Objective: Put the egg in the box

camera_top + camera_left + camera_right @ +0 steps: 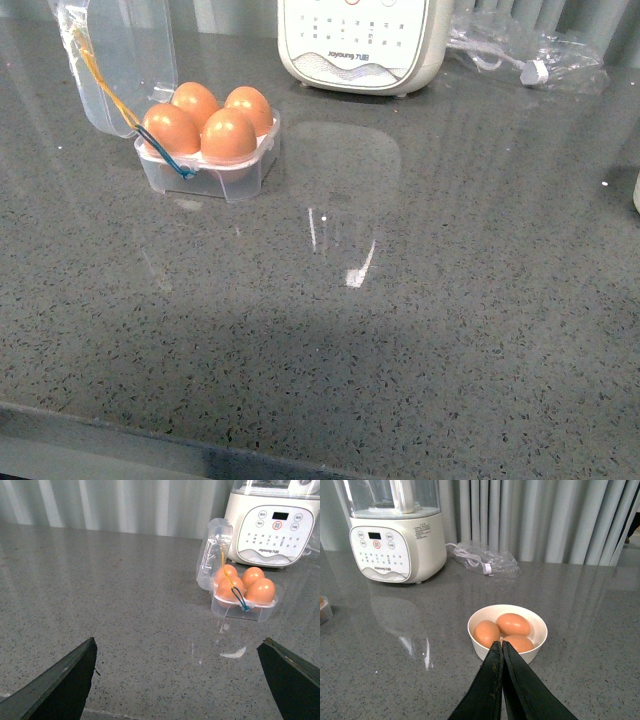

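The clear plastic box (215,180) stands at the far left of the counter with its hinged lid (120,60) upright and open. Several orange-brown eggs (228,135) fill all its cells. In the left wrist view the box (242,611) and its eggs (260,590) sit well ahead of my left gripper (178,641), which is open wide over bare counter. My right gripper (500,643) is shut on nothing, its tips just short of a white bowl (535,622) holding three more eggs (512,624). Neither arm shows in the front view.
A cream-white appliance (360,40) stands at the back behind the box and also shows as the appliance (395,545) in the right wrist view. A clear bag with a cable (530,50) lies at the back right. The counter's front edge (200,440) runs close below.
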Controlling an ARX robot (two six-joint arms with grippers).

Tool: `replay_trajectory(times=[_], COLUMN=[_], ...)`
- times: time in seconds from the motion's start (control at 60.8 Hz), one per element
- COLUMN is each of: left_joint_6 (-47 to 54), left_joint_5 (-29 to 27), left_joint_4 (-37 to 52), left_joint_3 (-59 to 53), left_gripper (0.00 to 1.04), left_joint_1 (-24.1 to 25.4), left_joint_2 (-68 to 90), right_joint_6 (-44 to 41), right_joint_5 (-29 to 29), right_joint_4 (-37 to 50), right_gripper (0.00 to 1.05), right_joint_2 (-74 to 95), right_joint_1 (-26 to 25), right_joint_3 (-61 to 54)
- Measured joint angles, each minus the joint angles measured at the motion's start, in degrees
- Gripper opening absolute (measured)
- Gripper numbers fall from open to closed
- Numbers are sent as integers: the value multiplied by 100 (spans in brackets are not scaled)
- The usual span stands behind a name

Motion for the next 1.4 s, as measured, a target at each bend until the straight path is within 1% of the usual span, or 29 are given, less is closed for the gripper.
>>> replay_trajectory(times=[0.724, 1.218, 1.251, 1.267, 1.399], left_joint_6=[0, 0, 0, 0, 0], left_joint_5=[-2, 0, -2, 0, 0], left_joint_4=[0, 0, 0, 0, 0], left_joint_3=[0, 0, 0, 0, 0], left_gripper=[98, 98, 98, 98, 98], left_joint_1=[0, 0, 0, 0, 0], left_joint_2=[2, 2, 2, 2, 2], right_joint_6=[2, -2, -2, -2, -2], right_joint_5=[0, 0, 0, 0, 0], right_joint_4=[125, 125, 125, 125, 125], right_gripper=[3, 3, 7, 13, 41], right_joint_2=[-579, -595, -595, -595, -595], right_joint_1=[4, 4, 4, 4, 4], right_joint_3=[-730, -734, -734, -734, -734])
